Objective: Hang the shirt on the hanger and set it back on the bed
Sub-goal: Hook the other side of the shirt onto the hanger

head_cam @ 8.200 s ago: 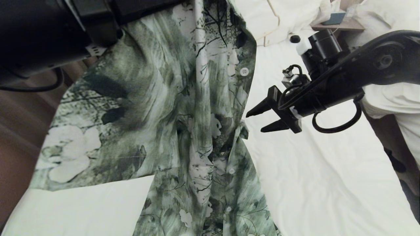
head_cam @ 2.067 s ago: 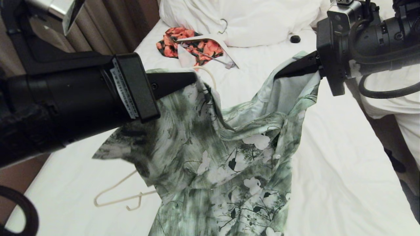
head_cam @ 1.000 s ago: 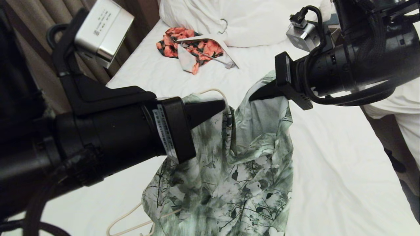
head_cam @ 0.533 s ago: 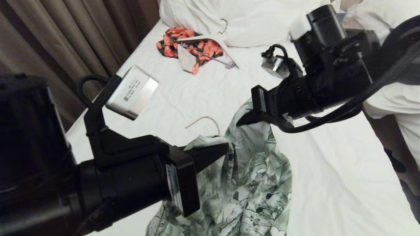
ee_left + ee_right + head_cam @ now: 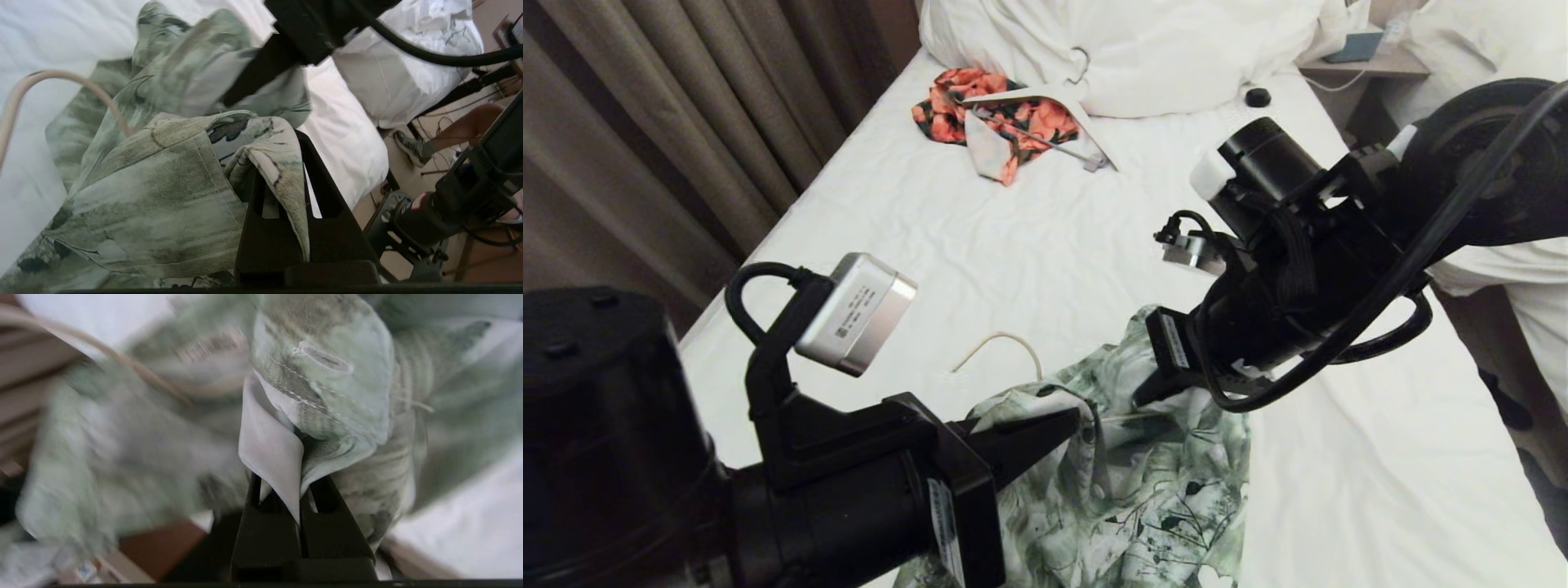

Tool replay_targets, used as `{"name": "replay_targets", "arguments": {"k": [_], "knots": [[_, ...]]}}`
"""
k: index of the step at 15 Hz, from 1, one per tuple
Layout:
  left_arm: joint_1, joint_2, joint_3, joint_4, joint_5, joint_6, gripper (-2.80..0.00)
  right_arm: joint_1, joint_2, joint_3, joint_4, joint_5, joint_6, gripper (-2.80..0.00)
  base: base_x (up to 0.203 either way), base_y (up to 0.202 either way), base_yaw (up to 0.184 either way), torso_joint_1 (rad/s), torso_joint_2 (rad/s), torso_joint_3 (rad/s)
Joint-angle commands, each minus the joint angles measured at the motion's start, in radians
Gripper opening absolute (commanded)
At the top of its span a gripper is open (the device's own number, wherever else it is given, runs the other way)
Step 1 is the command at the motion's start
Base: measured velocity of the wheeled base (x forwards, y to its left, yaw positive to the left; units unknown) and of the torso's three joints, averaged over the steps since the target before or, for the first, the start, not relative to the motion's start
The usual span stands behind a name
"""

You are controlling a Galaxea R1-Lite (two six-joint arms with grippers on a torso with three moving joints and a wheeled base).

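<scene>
Shirt [image 5: 1143,490] now bunched low on the bed [image 5: 980,245], hanger [image 5: 1005,347] hook poking out at its collar; a second ago it hung higher, so set-down looks nearly done. Left gripper [image 5: 1072,420] and right gripper [image 5: 1147,396] each pinch collar fabric, close together. Hanger shoulders are hidden under cloth, so seating inside the shirt cannot be confirmed.

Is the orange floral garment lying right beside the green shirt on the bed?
No, the orange floral garment lies by the pillow, well apart from the shirt.
</scene>
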Motion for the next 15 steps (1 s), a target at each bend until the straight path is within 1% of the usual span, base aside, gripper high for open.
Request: {"name": "replay_targets", "arguments": {"k": [1,4,5,6,7,10,12,13,15], "knots": [[0.0,0.016,0.009,-0.008,-0.004,-0.003,-2.8,0.001,-0.003,0.002,0.045,-0.003,0.002,-2.8,0.0,0.0,0.0,0.0,0.0,0.0],[0.0,0.057,-0.001,-0.061,-0.011,0.0,-2.8,0.0,-0.023,0.002,0.127,-0.072,-0.003,-2.8,0.0,0.0,0.0,0.0,0.0,0.0],[0.0,0.072,-0.005,-0.078,-0.03,0.0,-2.8,-0.003,-0.035,0.003,0.153,-0.08,-0.012,-2.8,0.0,0.0,0.0,0.0,0.0,0.0],[0.001,0.083,-0.004,-0.084,-0.041,-0.001,-2.8,-0.007,-0.048,0.006,0.176,-0.08,-0.03,-0.98,0.0,0.0,0.0,0.0,0.0,0.0],[0.004,0.092,-0.003,-0.084,-0.042,-0.003,-2.8,-0.007,-0.052,0.01,0.19,-0.08,-0.041,0.0,0.0,0.0,0.0,0.0,0.0,0.0],[0.004,0.109,-0.029,-0.086,-0.043,-0.001,-2.8,-0.007,-0.054,0.014,0.236,-0.081,-0.051,0.0,0.0,0.0,0.0,0.0,0.0,0.0],[0.004,0.128,-0.055,-0.086,-0.043,-0.001,-2.8,-0.009,-0.072,0.014,0.281,-0.106,-0.072,0.0,0.0,0.0,0.0,0.0,0.0,0.0],[0.006,0.131,-0.056,-0.086,-0.043,-0.001,-2.8,-0.023,-0.096,0.014,0.283,-0.113,-0.076,0.0,0.0,0.0,0.0,0.0,0.0,0.0],[0.006,0.133,-0.055,-0.086,-0.043,-0.003,-2.8,-0.078,-0.148,0.014,0.29,-0.117,-0.104,0.0,0.0,0.0,0.0,0.0,0.0,0.0]]}}
